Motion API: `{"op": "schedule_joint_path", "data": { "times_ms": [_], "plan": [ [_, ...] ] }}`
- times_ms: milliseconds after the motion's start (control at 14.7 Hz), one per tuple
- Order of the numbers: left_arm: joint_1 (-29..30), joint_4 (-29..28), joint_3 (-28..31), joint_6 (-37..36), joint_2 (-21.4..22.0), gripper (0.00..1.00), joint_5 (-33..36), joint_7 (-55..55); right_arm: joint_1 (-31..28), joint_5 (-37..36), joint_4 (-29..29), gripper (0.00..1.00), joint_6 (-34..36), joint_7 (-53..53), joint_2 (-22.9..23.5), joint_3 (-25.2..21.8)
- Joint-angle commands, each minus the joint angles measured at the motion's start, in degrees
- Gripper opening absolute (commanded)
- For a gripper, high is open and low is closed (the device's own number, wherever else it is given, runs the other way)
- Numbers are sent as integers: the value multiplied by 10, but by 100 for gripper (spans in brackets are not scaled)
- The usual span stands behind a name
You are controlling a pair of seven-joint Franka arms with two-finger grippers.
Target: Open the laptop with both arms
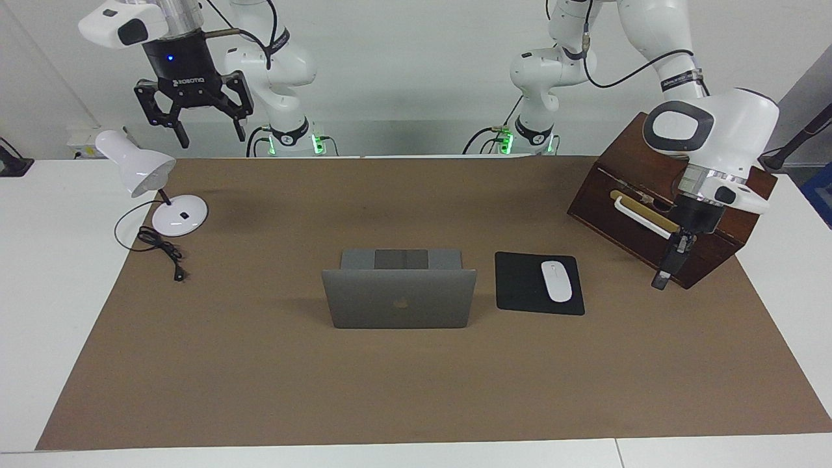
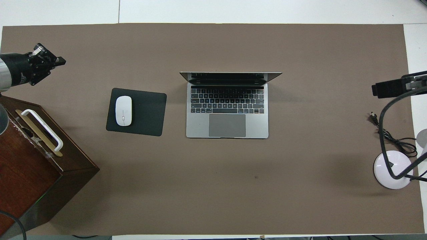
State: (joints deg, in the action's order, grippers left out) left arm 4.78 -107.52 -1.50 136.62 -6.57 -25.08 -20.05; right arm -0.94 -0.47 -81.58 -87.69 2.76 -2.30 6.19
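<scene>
Laptop (image 1: 399, 298): I see it open at mid-mat, lid upright, keyboard facing the robots.
Mouse pad (image 1: 520, 286): just beside the laptop toward the left arm's end, white mouse (image 1: 556, 281) on it.
Left gripper (image 1: 662, 281): I read it closed, empty, held well above the table in front of the wooden box (image 1: 705, 195).
Right gripper (image 1: 208, 133): fingers spread apart, empty, raised above the lamp (image 1: 136, 170).

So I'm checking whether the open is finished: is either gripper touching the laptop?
Apart. The facing view shows the left gripper by the wooden box and the right gripper up by the lamp, both clear of the laptop.
</scene>
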Motion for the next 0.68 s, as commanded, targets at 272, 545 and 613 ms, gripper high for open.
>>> {"op": "schedule_joint_path", "data": {
  "times_ms": [272,545,613],
  "plan": [
    [0,64,14,-293,62,0,184,10,9,14,-84,91,-8,-17,-25,-45],
    [1,60,14,-439,110,0,212,19,10,14,-103,91,-13,-45,-25,-50],
    [7,49,16,-458,118,0,223,19,15,14,-104,92,-13,-49,-25,-50]
  ]
}}
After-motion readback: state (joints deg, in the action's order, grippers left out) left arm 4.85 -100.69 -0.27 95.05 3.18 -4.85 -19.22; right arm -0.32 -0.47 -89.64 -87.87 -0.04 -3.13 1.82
